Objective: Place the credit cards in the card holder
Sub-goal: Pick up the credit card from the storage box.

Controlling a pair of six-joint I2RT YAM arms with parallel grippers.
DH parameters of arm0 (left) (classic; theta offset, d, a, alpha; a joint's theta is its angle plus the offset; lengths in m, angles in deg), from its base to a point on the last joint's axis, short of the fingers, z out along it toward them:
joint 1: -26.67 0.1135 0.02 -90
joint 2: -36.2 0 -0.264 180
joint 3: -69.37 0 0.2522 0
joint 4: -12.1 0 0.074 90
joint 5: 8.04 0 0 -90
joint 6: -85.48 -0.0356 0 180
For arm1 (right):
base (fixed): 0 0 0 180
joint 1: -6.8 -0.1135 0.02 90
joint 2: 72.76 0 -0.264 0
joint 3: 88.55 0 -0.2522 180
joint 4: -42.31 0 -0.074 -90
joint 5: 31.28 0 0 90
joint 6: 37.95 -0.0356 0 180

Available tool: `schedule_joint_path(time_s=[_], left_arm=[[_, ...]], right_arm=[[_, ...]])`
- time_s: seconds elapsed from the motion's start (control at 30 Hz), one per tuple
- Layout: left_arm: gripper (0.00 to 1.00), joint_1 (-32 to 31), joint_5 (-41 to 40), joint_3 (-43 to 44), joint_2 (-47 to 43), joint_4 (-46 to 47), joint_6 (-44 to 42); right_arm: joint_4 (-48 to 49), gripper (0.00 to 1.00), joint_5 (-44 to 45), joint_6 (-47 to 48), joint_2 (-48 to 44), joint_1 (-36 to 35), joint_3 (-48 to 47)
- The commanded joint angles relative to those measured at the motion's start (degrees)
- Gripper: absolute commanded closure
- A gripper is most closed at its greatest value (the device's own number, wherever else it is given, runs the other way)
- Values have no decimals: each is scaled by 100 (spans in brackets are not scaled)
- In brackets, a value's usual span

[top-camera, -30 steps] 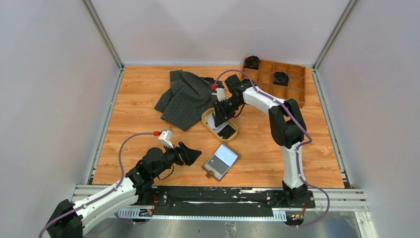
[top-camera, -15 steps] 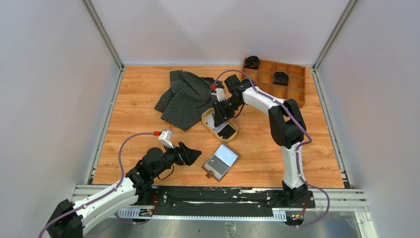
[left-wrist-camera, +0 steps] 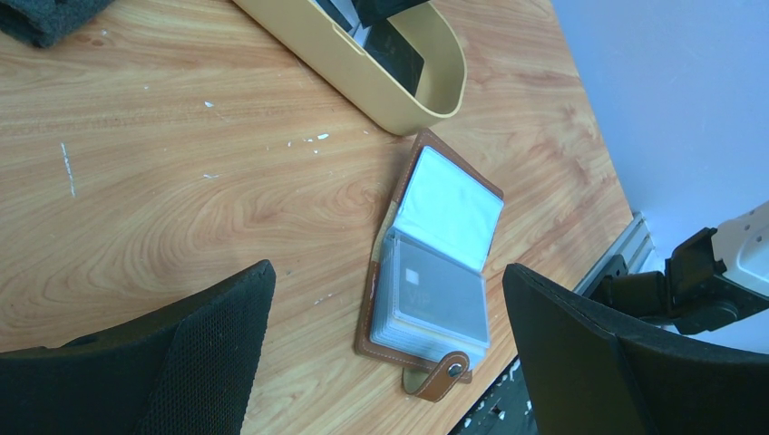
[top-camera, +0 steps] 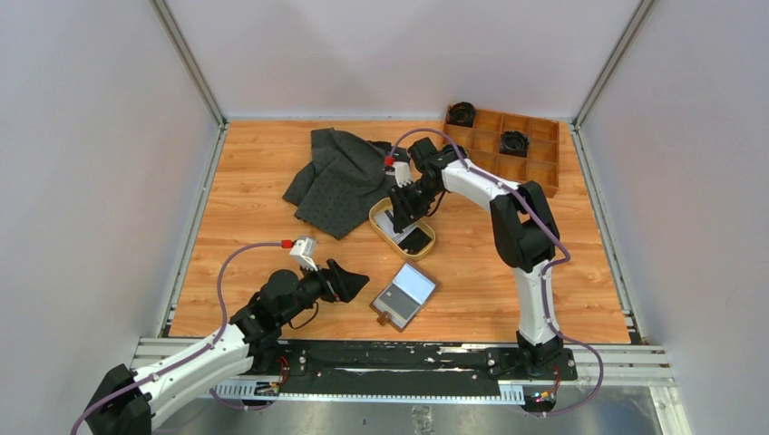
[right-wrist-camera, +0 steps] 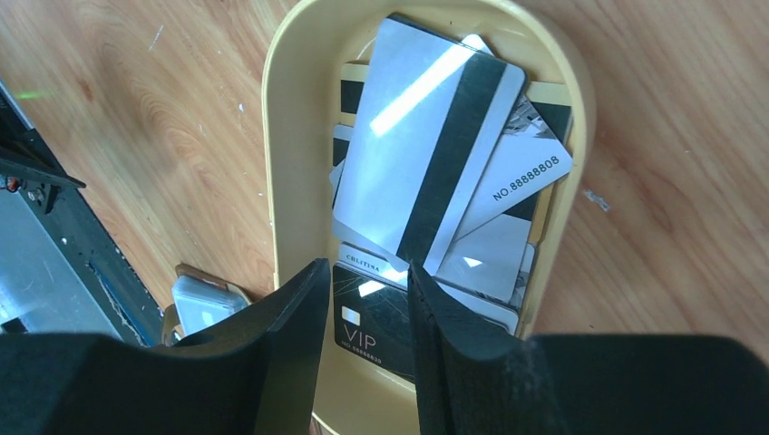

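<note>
Two fingers of the right gripper [right-wrist-camera: 363,276] stand half closed with a narrow gap between them, tipped down into the near end of the oval tan tray [right-wrist-camera: 272,181], where the credit cards [right-wrist-camera: 530,172] lie heaped. A white striped card [right-wrist-camera: 426,136] rests tilted on top of the heap, its lower edge running toward that gap. Whether the fingers pinch it or only straddle it cannot be told. The narrow setting looks chosen for a thin edge, since a card lying flat offers little else to catch. A black card [right-wrist-camera: 372,331] marked VIP lies beneath the fingers.

The left gripper [left-wrist-camera: 388,276] hangs with its jaws spread wide and empty, low over the table [left-wrist-camera: 181,208] and aimed at the card holder [left-wrist-camera: 440,263]. That holder lies opened flat just beside the tray, clear sleeves up and snap tab toward the arms' bases. This is probably so a card can slide in while the left arm steadies it.
</note>
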Motion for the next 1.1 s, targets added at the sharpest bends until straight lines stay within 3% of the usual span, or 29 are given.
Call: schedule_joint_path(time_s=[0.0,0.53,0.83,1.07], left_arm=[[0,33,-99,-62,2,-15,-21],[0,33,-107,-226,13,-15,-12],[0,33,-103,-207,35,-15,-21],[0,31,-107,-207,28,-15,-30]], right_arm=[[-38,59,279,48,-230,-119,20],[-108,54,932,126,169,-219,-256],[-148,51,845,127,381,-337,-279],[-152,55,351,85,225,-365,-268]])
